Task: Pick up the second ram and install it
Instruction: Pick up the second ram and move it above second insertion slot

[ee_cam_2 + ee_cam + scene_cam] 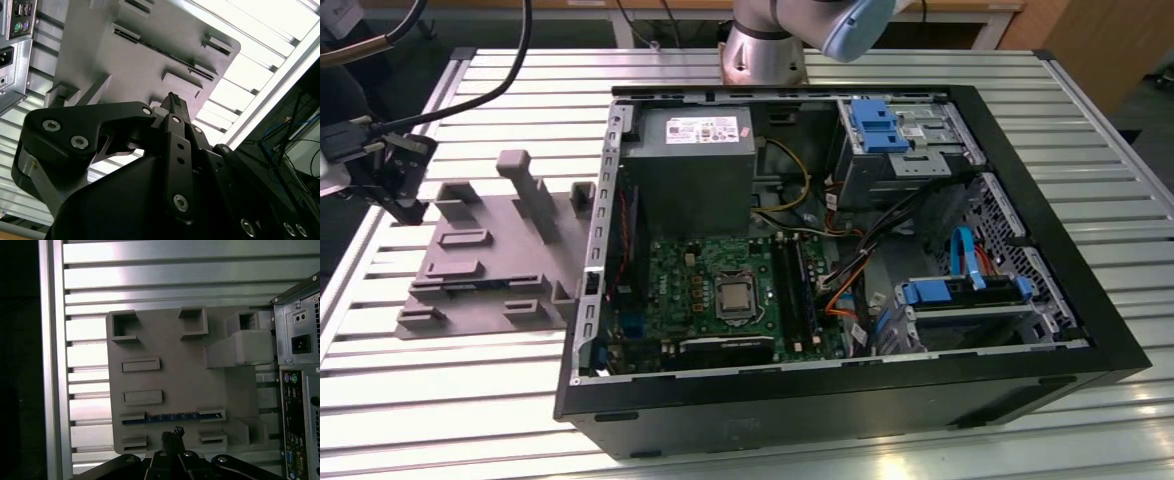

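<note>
While the gripper [174, 432] hangs low over the grey holder block [185, 375], its jaws look drawn together on nothing. The second ram [172, 416] stands on its long edge in the block's row of small cradles, just beside the tips, not touched. Likely risks: the tips come down on a cradle tab instead of straddling the thin stick, or a pinch off the stick's middle tilts it and it jams in the cradles. Room is tight on the side of the tall posts [534, 190] and the computer case [1067, 330], whose wall stands just beside the block. The slatted table [454, 400] lies open at the exterior view's left, though its edge is near.
</note>
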### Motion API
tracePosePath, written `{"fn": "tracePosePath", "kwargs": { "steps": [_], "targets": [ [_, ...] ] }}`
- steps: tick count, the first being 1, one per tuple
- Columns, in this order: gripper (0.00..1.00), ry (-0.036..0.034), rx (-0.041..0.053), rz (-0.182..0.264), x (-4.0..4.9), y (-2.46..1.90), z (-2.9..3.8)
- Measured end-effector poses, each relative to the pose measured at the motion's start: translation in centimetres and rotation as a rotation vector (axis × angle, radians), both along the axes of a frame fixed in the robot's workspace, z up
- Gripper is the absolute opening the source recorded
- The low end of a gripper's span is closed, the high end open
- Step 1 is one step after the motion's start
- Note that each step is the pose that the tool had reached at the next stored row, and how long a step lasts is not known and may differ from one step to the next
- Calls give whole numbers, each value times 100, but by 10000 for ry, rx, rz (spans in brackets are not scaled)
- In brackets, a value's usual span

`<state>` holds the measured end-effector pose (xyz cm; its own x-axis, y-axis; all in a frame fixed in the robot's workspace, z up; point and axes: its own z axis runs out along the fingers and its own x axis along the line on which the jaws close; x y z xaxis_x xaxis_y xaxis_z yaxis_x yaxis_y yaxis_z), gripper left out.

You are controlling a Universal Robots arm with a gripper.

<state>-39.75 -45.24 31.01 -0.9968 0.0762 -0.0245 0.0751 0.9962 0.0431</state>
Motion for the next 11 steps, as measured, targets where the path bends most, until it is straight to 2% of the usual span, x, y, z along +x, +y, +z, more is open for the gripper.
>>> {"fn": "tracePosePath", "kwargs": {
  "steps": [6, 11],
  "targets": [
    [11, 0, 0, 93, 0, 0, -1],
    [11, 0, 0, 835, 0, 0, -3]
  ]
}}
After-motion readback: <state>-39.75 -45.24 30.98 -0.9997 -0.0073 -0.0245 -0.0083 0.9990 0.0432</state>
